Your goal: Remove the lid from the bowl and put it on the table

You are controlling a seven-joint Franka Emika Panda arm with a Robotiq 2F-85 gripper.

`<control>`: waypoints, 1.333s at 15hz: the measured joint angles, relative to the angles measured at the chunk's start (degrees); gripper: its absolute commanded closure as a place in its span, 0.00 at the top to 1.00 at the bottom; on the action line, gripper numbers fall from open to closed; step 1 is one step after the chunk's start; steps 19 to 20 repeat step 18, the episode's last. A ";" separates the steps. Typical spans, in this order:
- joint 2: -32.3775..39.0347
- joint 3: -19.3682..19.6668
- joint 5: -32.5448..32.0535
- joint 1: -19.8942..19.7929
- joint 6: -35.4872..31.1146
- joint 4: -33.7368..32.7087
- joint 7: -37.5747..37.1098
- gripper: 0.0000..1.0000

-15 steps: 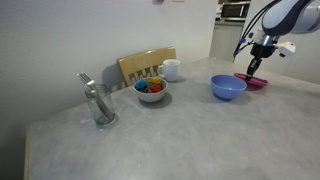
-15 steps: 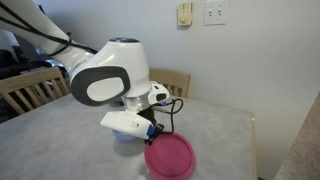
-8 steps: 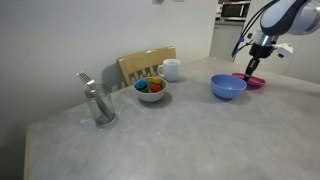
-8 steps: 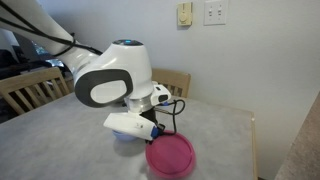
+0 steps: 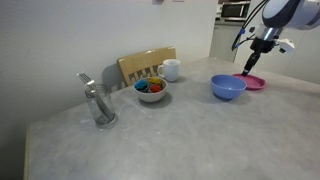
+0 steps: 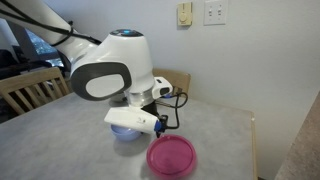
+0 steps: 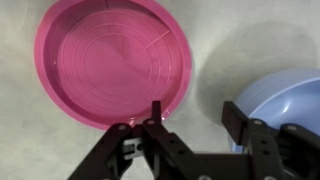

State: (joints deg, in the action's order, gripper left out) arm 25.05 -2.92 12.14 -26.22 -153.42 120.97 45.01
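The pink lid (image 7: 112, 62) lies flat on the grey speckled table (image 7: 230, 45), right beside the blue bowl (image 7: 285, 100). My gripper (image 7: 192, 107) hangs above the gap between them, open and holding nothing; one finger overlaps the lid's edge in the wrist view. In both exterior views the lid (image 5: 253, 82) (image 6: 171, 156) rests next to the uncovered bowl (image 5: 228, 88) (image 6: 127, 133), which is partly hidden by the arm in one of them. The gripper (image 5: 250, 64) is a little above the lid.
A white bowl with colourful contents (image 5: 152, 90), a white mug (image 5: 171, 70) and a grey metal utensil (image 5: 97, 103) stand further along the table. A wooden chair (image 5: 140, 65) is behind them. The table's edge runs close past the lid (image 6: 250, 140).
The gripper has opened and let go of the lid, then risen a little. The lid now lies free on the table beside the bowl.
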 measured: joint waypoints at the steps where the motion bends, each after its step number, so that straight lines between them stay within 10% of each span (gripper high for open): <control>1: -0.90 -0.17 0.94 -0.07 0.13 0.37 0.91 0.99; 20: -22.99 9.31 2.14 7.69 19.67 10.19 -5.12 1.00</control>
